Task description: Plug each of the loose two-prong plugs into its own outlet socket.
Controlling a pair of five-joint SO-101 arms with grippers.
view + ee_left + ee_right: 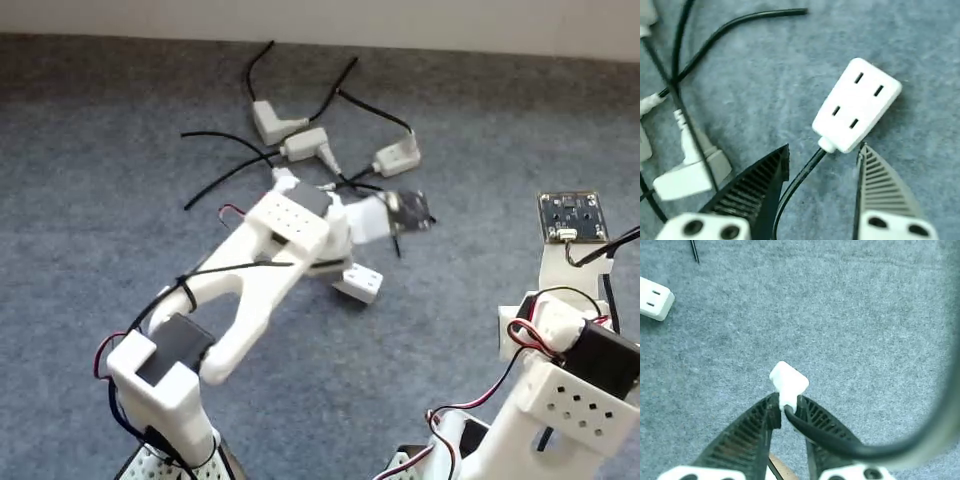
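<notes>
Risks first. The right gripper is pinched on the tail end of a small white two-prong plug, right where its thick black cord leaves. The prongs are hidden, so I cannot tell their orientation. With so short a hold, the plug could twist or slip under insertion force, and the looping cord could drag it off line. The left gripper is spread wide, jaws either side of the thin black lead of a white rectangular outlet block with four slots. Closing here would likely catch the lead or collar rather than the body, letting the block pivot on the grey carpet. The block lies slots-up just beyond the left fingertips, untouched. The held plug hangs over bare carpet. A white slotted block sits well apart from it; same block or not, cannot tell. A loose white angled plug lies nearby among tangled leads.
</notes>
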